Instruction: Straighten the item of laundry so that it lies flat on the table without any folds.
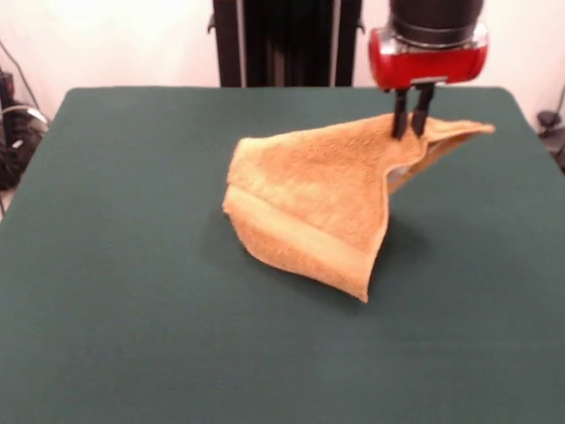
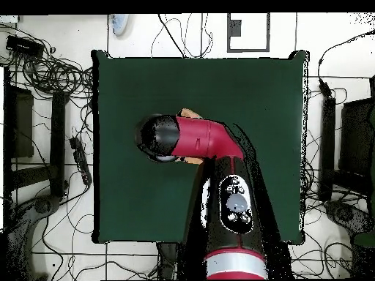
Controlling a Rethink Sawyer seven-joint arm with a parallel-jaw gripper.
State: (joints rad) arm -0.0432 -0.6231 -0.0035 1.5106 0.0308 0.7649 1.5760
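Gripper was clenched on the towel at its far corner, lifting it off the table so folds could drop out.

Sawyer arm reaching over the table, gripper pointing straight down.

In the front view the arm enters from the top edge at about 1 o'clock: a black cylindrical wrist ending in a red collar, below which the gripper hangs vertically. Its two thin black fingers stand nearly parallel with only a narrow gap between them, pinched on the raised edge of the towel. In the overhead view the red and black arm rises from the base at 6 o'clock, then bends toward 9 o'clock, its black wrist end hiding the gripper.
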